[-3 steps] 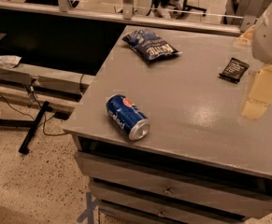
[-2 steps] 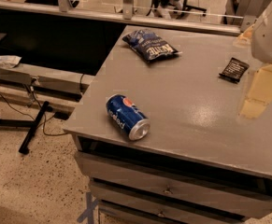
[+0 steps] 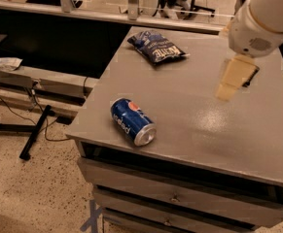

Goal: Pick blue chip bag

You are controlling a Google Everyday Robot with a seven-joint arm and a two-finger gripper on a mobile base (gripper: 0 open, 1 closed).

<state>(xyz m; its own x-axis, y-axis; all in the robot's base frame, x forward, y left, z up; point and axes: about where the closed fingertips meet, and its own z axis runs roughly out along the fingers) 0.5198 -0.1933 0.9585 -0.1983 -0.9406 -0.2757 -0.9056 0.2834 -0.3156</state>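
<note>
The blue chip bag (image 3: 155, 46) lies flat on the far left part of the grey table (image 3: 180, 96); it is crinkled dark-blue foil with white lettering. My gripper (image 3: 228, 86) hangs below the white arm (image 3: 262, 18) over the right half of the table. It is well to the right of the bag and a little nearer the camera, apart from it and holding nothing that I can see.
A blue Pepsi can (image 3: 132, 121) lies on its side near the table's front left edge. A small black packet (image 3: 251, 77) is almost hidden behind the gripper. Drawers (image 3: 170, 198) sit under the tabletop. A low shelf and cables (image 3: 34, 125) stand to the left.
My gripper has moved left over the table, toward the bag's side, and now covers the black packet. The bag and the can have not moved.
</note>
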